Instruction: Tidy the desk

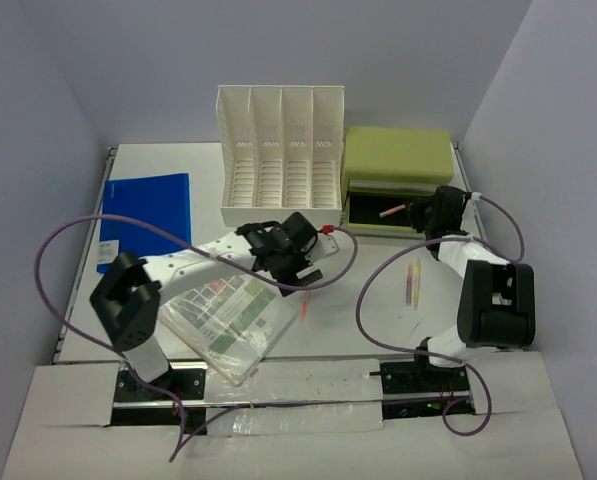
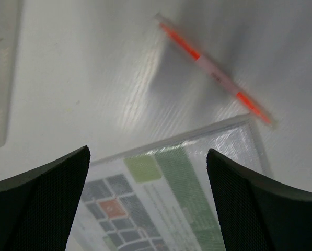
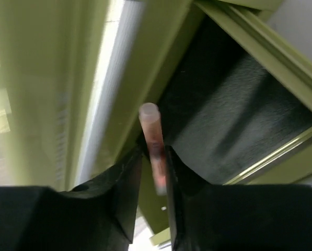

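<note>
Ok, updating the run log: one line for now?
right fingers: releasing pink pen at green drawer | left fingers: open above laminated sheet

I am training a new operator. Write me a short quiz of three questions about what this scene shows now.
1. True or false: the left arm's fingers grip the slim orange-and-pink highlighter pen that lies on the large flat white desk.
2. What is between the right arm's fingers? A) a thin pink pen B) a pair of scissors C) nothing
3. Fill in: the drawer of the green rectangular drawer box is ____.
Key: 1 false; 2 A; 3 open.
</note>
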Robot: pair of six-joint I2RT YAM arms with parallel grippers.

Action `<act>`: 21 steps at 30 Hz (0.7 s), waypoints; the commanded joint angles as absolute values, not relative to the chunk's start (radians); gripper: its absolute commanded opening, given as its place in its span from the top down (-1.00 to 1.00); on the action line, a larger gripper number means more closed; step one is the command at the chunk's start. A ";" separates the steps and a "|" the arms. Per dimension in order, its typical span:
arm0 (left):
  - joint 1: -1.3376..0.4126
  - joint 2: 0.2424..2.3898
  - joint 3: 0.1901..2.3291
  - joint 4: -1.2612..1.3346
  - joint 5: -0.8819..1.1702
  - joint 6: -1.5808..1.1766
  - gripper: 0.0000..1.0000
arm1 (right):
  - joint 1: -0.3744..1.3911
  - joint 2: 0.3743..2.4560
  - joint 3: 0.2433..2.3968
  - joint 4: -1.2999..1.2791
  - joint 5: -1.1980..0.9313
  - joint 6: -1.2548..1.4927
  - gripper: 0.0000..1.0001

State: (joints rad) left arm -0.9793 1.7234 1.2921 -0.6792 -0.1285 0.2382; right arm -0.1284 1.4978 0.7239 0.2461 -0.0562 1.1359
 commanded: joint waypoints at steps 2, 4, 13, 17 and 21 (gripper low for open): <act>-0.996 1.881 1.393 -0.666 -0.029 0.156 -0.98 | -0.138 1.526 0.777 0.316 -0.144 1.092 0.01; -0.996 1.917 1.416 -0.660 -0.011 0.146 -0.98 | -0.138 1.515 0.788 0.292 -0.144 1.049 -0.03; -0.996 1.995 1.478 -0.709 0.173 0.087 -0.97 | -0.138 1.338 0.761 0.207 -0.058 0.899 -0.08; -0.996 2.026 1.494 -0.733 0.190 0.078 -0.95 | -0.138 1.256 0.735 0.198 -0.037 0.865 -0.08; -0.996 2.064 1.519 -0.764 0.131 0.085 -0.87 | -0.138 1.193 0.711 0.176 -0.015 0.838 -0.08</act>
